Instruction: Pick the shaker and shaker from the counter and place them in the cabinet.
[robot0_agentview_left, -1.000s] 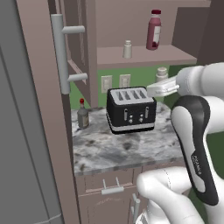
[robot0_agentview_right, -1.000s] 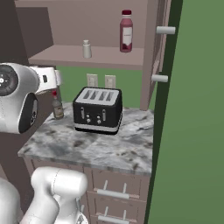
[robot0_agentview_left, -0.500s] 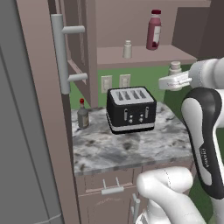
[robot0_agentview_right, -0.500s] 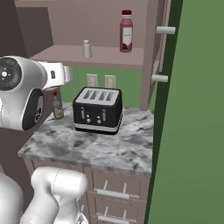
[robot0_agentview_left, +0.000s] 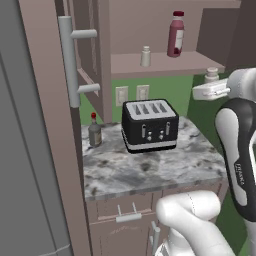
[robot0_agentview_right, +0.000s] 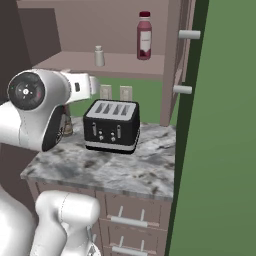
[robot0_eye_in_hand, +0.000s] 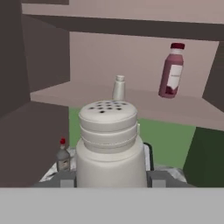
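My gripper (robot0_eye_in_hand: 111, 179) is shut on a beige-grey shaker (robot0_eye_in_hand: 110, 148) with a perforated cap, held upright in the air to the right of the counter. In the left base view this held shaker (robot0_agentview_left: 212, 75) sits atop my gripper (robot0_agentview_left: 211, 86), just below the level of the shelf board. The other shaker (robot0_agentview_left: 145, 56) (robot0_agentview_right: 99, 56) (robot0_eye_in_hand: 118, 87) stands on the shelf of the open cabinet (robot0_agentview_left: 160, 65) (robot0_eye_in_hand: 83, 94), straight ahead of the hand.
A tall maroon bottle (robot0_agentview_left: 176, 34) (robot0_eye_in_hand: 171, 70) stands on the shelf to the right of the shaker. A black toaster (robot0_agentview_left: 149, 125) (robot0_agentview_right: 111, 125) and a small red-capped bottle (robot0_agentview_left: 94, 131) sit on the marble counter (robot0_agentview_left: 150, 170). The cabinet door (robot0_agentview_left: 52, 100) hangs open at left.
The hand, with the shaker in it, has risen a little and swung outward, away from the toaster, to just under shelf height. The grip is unchanged.
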